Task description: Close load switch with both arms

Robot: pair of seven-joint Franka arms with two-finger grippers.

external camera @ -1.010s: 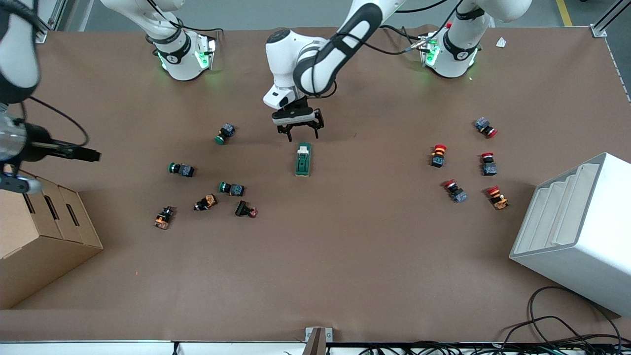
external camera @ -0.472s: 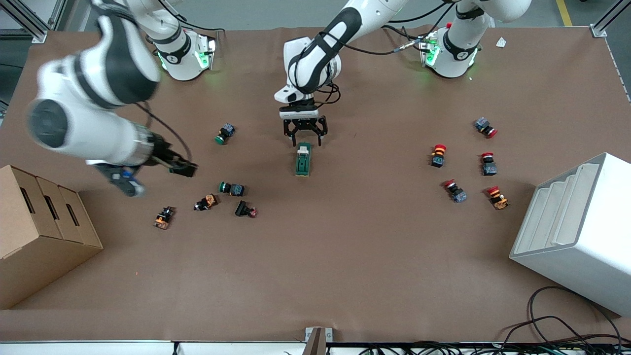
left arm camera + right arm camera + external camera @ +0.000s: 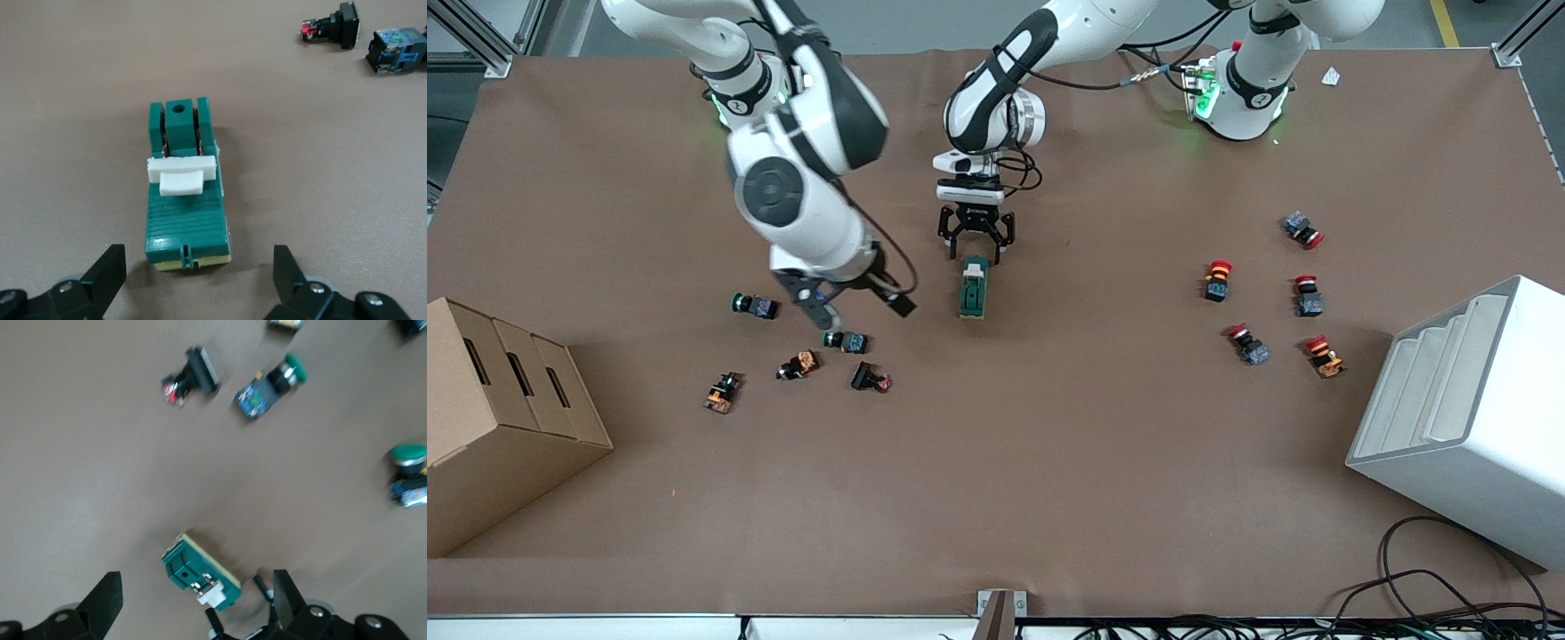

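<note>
The load switch (image 3: 973, 289), a dark-green block with a white lever, lies mid-table, its lever toward the end nearer the robots' bases. My left gripper (image 3: 975, 242) is open, just above that end. In the left wrist view the switch (image 3: 185, 200) fills the middle, and the left gripper (image 3: 197, 275) has a finger on either side of its end, not touching. My right gripper (image 3: 860, 307) is open, over the table beside the switch, toward the right arm's end. The right wrist view shows the switch (image 3: 200, 572) between the open fingers of the right gripper (image 3: 197, 603).
Green-capped push buttons (image 3: 753, 306) (image 3: 845, 340), orange ones (image 3: 799, 364) and a black one (image 3: 870, 378) lie toward the right arm's end. Red-capped buttons (image 3: 1216, 280) lie toward the left arm's end. A cardboard box (image 3: 498, 418) and a white bin (image 3: 1467, 418) stand at the two ends.
The right arm has swung in from the table's end to beside the switch. The left gripper has turned and settled over the switch's lever end.
</note>
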